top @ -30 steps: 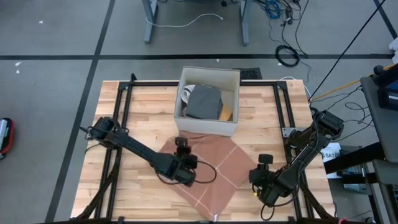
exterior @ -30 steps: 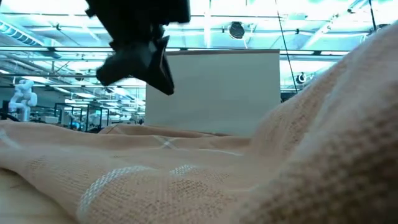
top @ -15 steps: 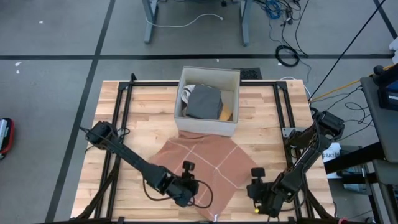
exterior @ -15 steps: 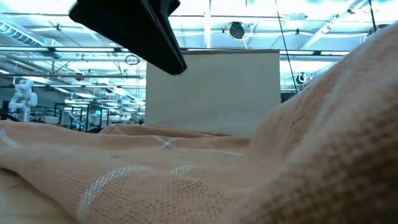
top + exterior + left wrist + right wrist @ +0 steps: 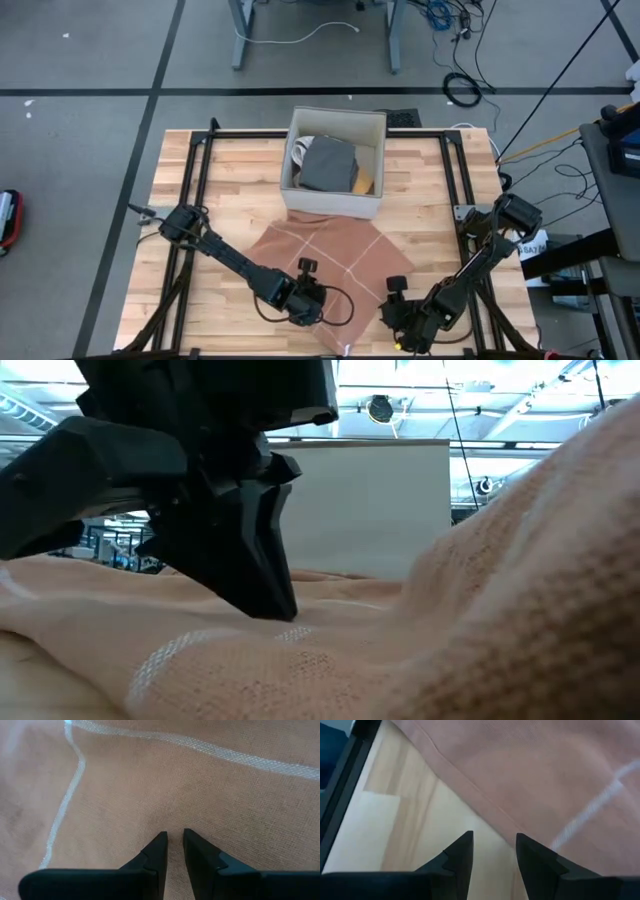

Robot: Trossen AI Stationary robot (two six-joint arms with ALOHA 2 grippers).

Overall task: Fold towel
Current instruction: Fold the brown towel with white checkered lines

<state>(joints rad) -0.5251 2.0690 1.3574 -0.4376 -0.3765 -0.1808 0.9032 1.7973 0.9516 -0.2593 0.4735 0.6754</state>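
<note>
Your towel (image 5: 335, 268) lies spread as a diamond on the wooden table (image 5: 240, 180), its far corner touching the white box (image 5: 335, 160) that holds a grey bundle (image 5: 328, 165). Your left gripper (image 5: 171, 839) sits low on the cloth, fingers slightly parted with nothing pinched between them. Your right gripper (image 5: 492, 845) hangs at the towel's hem, fingers apart over bare wood. In the low view the left arm and a fabric fold block only the edges of the box.
</note>
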